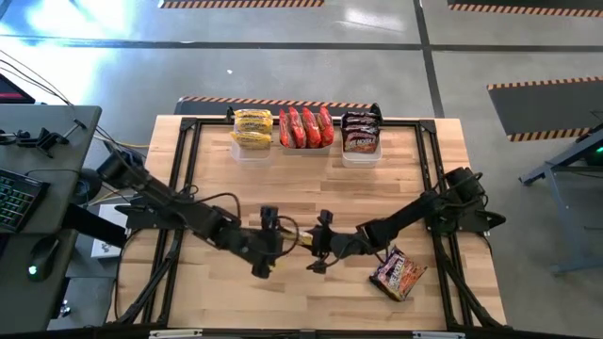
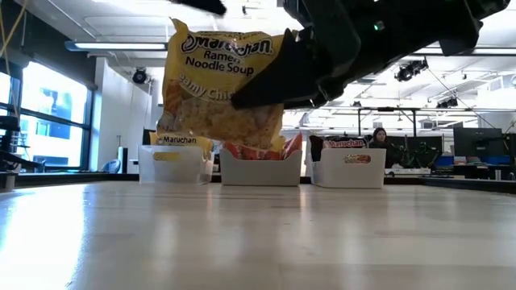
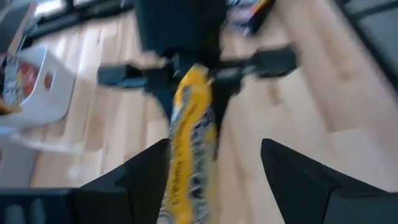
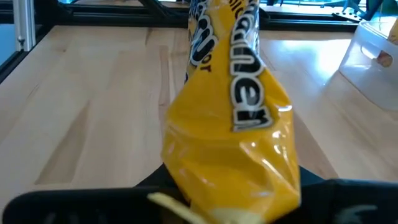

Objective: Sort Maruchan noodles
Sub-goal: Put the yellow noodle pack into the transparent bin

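A yellow Maruchan packet [image 2: 222, 84] hangs in the air over the table's middle, upright, with its printed face toward the near edge. My right gripper [image 1: 318, 247] is shut on it from the right. My left gripper [image 1: 273, 247] is open just left of it. In the left wrist view the left gripper's fingers [image 3: 214, 148] stand on either side of the packet [image 3: 189, 143]; I cannot tell whether they touch it. A dark brown and orange packet [image 1: 399, 273] lies flat on the table near the right arm. My right gripper pinches the yellow packet between its two fingers at the packet's right edge [image 2: 270, 80], reaching in roughly level from the table's right. The crumpled wrapper end [image 4: 230, 186] sits right at the fingers. The packet is lifted clear of the table and hangs upright.
Three clear tubs stand in a row at the far edge: one with yellow packets [image 1: 252, 132], one with red packets [image 1: 306, 127], one with dark packets [image 1: 361, 132]. A black frame [image 1: 184, 179] borders the wooden tabletop. A desk with a keyboard stands to the left.
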`<action>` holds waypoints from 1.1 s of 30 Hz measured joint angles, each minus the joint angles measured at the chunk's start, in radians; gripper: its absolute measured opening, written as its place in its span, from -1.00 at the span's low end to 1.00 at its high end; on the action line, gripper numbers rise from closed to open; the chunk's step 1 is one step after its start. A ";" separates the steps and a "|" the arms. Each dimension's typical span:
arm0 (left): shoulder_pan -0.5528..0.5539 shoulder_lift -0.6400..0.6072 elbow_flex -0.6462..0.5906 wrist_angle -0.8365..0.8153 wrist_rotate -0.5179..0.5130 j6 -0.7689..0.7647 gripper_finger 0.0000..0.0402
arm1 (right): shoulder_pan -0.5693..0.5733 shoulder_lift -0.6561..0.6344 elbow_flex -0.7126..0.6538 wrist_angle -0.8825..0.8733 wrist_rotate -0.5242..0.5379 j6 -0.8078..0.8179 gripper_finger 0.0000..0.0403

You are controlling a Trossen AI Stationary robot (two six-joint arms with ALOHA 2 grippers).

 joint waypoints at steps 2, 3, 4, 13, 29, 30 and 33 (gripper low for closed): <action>0.023 0.018 0.015 -0.041 0.007 0.000 0.21 | 0.000 0.000 0.000 0.009 0.001 -0.004 -0.57; 0.034 0.026 0.018 -0.050 0.014 0.000 0.21 | 0.000 0.000 0.000 0.016 0.003 -0.008 -0.57; 0.044 0.032 0.018 -0.059 0.027 0.000 0.21 | 0.000 0.000 0.000 0.022 0.003 -0.016 -0.57; 0.096 0.081 0.019 -0.047 0.122 0.062 0.21 | 0.000 0.000 0.000 0.045 0.003 -0.034 -0.57; 0.116 0.130 0.019 -0.044 0.167 0.112 -0.31 | 0.000 0.002 0.000 0.051 -0.009 -0.037 -0.53; 0.116 0.130 0.019 -0.046 0.166 0.110 -0.37 | 0.000 0.002 0.000 0.050 -0.009 -0.038 -0.52; 0.116 0.126 0.019 -0.048 0.160 0.105 -0.50 | 0.000 0.002 0.000 0.051 0.001 -0.041 -0.52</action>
